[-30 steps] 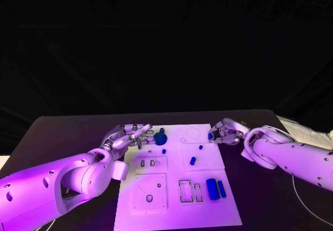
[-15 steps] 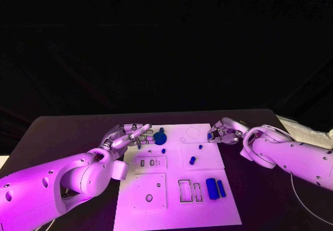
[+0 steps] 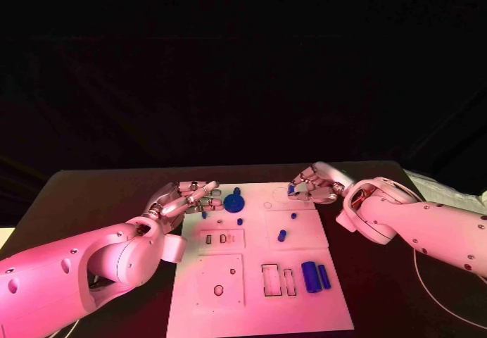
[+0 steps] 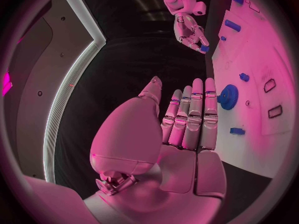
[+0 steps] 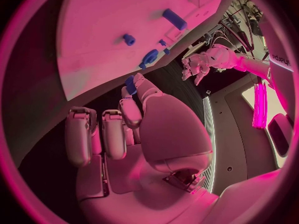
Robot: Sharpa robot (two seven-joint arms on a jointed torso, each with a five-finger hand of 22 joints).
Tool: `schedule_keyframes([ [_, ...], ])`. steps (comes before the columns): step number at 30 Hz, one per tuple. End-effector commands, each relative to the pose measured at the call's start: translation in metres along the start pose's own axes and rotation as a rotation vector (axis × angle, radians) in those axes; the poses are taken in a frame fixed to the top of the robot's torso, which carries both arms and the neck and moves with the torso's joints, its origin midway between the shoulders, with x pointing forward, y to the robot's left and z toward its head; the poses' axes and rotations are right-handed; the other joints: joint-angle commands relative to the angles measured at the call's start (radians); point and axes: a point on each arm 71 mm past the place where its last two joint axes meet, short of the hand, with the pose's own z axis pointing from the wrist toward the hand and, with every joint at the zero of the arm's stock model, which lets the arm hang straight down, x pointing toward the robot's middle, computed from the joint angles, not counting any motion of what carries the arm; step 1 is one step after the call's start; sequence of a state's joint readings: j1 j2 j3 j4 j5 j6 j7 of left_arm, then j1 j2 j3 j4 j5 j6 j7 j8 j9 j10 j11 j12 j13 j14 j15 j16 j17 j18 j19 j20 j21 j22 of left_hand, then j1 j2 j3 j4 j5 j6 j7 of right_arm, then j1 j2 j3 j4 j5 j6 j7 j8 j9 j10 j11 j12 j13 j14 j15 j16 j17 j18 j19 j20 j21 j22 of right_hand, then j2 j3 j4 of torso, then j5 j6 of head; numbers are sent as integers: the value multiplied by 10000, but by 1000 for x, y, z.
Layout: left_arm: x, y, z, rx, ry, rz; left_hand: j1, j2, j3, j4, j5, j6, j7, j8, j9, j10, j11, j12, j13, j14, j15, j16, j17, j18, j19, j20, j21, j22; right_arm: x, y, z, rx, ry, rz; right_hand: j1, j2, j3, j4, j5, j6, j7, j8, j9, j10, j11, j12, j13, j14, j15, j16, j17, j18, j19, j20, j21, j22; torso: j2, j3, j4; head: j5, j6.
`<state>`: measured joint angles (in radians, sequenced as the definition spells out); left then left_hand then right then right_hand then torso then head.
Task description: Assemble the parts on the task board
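The robot's white left arm (image 3: 81,264) is reaching forward from its near side, its silver many-fingered left hand (image 3: 188,198) hanging with the fingers (image 4: 193,115) stretched out straight and lying side by side, the thumb standing a little apart from them, nothing between them. The white right arm (image 3: 421,225) is coming in from the other side and bending inward at the wrist. Its silver many-fingered right hand (image 3: 307,184) is pinching a small blue piece (image 5: 131,84) between the thumb and a fingertip, while the other fingers (image 5: 81,134) are curling loosely beside it.
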<state>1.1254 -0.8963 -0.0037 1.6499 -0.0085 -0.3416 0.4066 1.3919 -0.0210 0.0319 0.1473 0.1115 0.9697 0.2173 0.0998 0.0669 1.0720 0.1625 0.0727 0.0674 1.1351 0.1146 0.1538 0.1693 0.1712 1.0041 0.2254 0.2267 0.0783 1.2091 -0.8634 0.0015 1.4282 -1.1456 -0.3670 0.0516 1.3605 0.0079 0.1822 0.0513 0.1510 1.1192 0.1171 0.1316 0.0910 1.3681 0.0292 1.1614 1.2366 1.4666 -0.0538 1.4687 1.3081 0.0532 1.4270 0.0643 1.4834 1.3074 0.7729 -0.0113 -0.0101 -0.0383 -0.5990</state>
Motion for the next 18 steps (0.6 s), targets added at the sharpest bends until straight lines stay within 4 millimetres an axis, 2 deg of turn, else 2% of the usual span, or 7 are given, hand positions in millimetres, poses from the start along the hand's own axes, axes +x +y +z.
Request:
schedule_keyframes([
  [1, -1, 0, 2, 99, 27, -24, 28, 105, -3, -71, -16, -9, 57, -57, -8, -16, 43, -40, -7, 52, 6, -41, 15, 127, 61, -9, -44, -11, 8, 16, 4, 222, 149, -414, -76, 38, 46, 27, 37, 347, -323, -3, 106, 134, -250, -277, -185, 674, -62, 12, 711, -48, -7, -87, 6, 523, -88, -61, 48, 14, -69],
  [6, -5, 0, 3, 96, -108, -69, 33, 112, -1, -77, -23, -9, 55, -59, -8, -15, 42, -42, -7, 54, 6, -44, 18, 127, 63, -9, -46, -12, 32, 45, 10, -324, 691, -997, -54, 47, 87, -12, 19, 304, -309, -46, 99, 122, -241, -347, -225, 671, -59, -1, 693, -50, -3, -92, 7, 528, -170, -124, 105, 69, -193],
  [11, -6, 1, 3, 115, -138, -109, 41, 120, 2, -85, -27, -8, 53, -61, -8, -14, 42, -43, -6, 56, 5, -47, 22, 128, 65, -10, -48, -13, 62, 69, 12, -914, 1103, -1643, -17, 60, 144, -63, 28, 290, -299, -72, 98, 85, -234, -459, -297, 665, -55, -20, 662, -49, -8, -93, 2, 520, -243, -218, 165, 114, -278],
  [15, -9, 1, 4, 103, -227, -145, 41, 120, 2, -85, -27, -8, 53, -61, -8, -14, 42, -43, -6, 56, 5, -47, 22, 128, 65, -10, -48, -13, 86, 82, 14, -1151, 1447, -1999, -15, 48, 152, -76, 27, 280, -293, -83, 96, 63, -230, -515, -336, 662, -53, -30, 645, -47, -14, -93, -2, 511, -294, -257, 182, 172, -369],
  [18, -9, 1, 4, 96, -239, -167, 41, 120, 2, -85, -27, -8, 53, -61, -8, -14, 42, -43, -6, 56, 5, -47, 22, 128, 65, -10, -48, -13, 99, 86, 14, -1206, 1698, -2151, -49, 7, 158, -86, 10, 260, -271, -110, 91, -2, -212, -665, -440, 653, -43, -58, 600, -40, -37, -89, -18, 478, -305, -288, 222, 209, -391],
])
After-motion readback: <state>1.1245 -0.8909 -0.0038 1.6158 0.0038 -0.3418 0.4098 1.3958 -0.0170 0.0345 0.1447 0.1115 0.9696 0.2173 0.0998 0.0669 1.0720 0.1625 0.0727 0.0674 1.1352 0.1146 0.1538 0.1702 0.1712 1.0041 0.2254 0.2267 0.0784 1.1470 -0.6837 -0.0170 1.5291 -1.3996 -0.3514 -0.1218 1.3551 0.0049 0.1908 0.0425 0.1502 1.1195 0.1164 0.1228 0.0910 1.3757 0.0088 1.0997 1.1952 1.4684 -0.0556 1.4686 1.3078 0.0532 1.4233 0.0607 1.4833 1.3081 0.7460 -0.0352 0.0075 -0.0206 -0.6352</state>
